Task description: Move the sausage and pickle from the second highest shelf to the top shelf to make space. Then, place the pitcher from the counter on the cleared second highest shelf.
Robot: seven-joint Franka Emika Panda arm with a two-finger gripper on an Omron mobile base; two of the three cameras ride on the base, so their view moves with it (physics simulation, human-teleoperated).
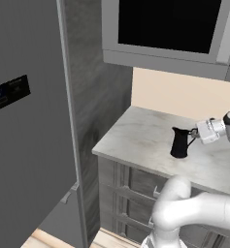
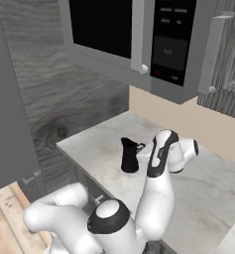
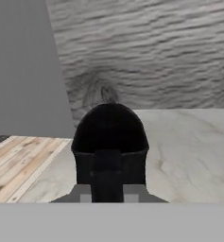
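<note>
- Centrally, the small matte black pitcher (image 1: 179,143) stands upright on the light grey marbled counter (image 1: 136,140), directly ahead of the two-finger gripper (image 1: 193,134).
- Its jaws are clamped on the pitcher's thin looped handle (image 3: 107,172).
- Beyond the pitcher rises a dark wood-grain panel (image 3: 156,52).

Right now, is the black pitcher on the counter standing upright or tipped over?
Upright. The pitcher stands on its wide base on the counter, narrowing upward, handle toward the tool.
</note>
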